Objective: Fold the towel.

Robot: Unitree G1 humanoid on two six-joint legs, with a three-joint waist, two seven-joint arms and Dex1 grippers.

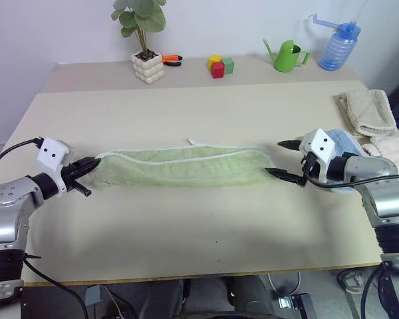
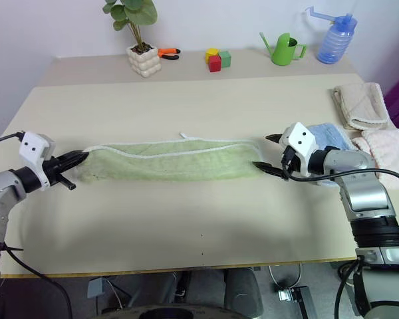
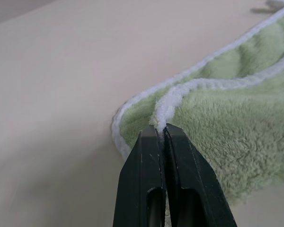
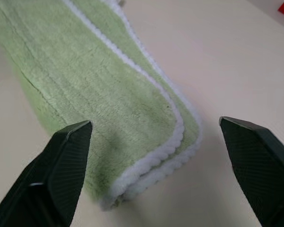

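Two layers of the towel (image 1: 186,166) lie folded into a long green strip across the middle of the table (image 1: 186,252) in the left eye view. At the strip's left end my left gripper (image 1: 86,167) has its fingers pinched shut on the white edging. At the right end my right gripper (image 1: 284,159) stands with its fingers spread wide, just off the towel's end and holding nothing. Along the top of the frame I see a potted plant (image 1: 145,40), coloured blocks (image 1: 219,65), a green watering can (image 1: 287,56) and a blue bottle (image 1: 339,45). At the right edge lie a beige towel (image 1: 367,111), a pink towel (image 1: 396,149) and, behind my right wrist, a light blue towel (image 1: 346,141).

Through the left wrist view, my two fingers (image 3: 146,179) rise from the bottom centre, pressed together with the white edge caught between them; the green pile spreads to the upper right.

Through the right wrist view, my fingertips (image 4: 66,156) sit at the lower left and lower right, far apart, with the towel's doubled white-edged end lying between them on the table.
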